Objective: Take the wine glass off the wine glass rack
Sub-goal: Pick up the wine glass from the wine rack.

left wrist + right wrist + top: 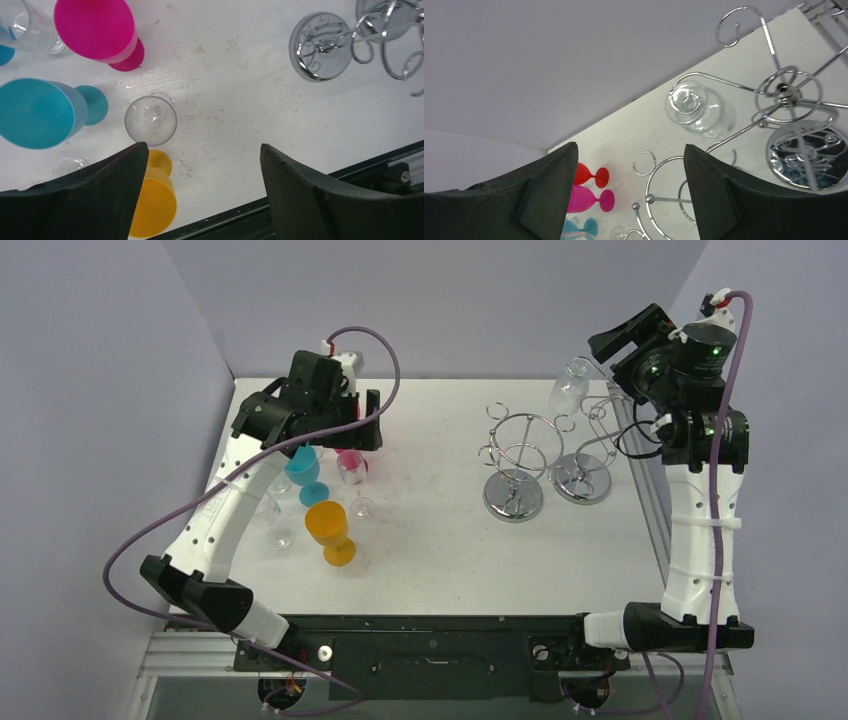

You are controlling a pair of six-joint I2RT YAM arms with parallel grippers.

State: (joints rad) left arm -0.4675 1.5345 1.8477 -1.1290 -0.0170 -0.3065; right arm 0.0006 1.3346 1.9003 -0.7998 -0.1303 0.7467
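Glass: clear, colourless and stemmed, with a rounded bowl. Bright highlights ring the foot and rim. It hangs upside down from one wire arm of the rack, with the foot caught in the arm's loop and the bowl pointing down, off the table. In the top view it sits on the far-left side of this rack, at the far right of the table, and tilts slightly.

Rack: chrome wire with curled arm ends and a central post on a round mirror-finish base.

Second rack: same build, just left of the first. The two bases lie close together; I cannot tell whether they touch.

Right gripper: fingers spread wide, nothing between them. It is raised, near the glass and to its right in the top view, not touching it. In the wrist view the glass lies beyond the fingertips, toward the right-hand finger.

Left gripper: fingers wide, holding nothing. It hangs over the left part of the table, well apart from both racks. Below it a clear goblet stands upright. An orange goblet, a teal goblet and a pink goblet are grouped around it.
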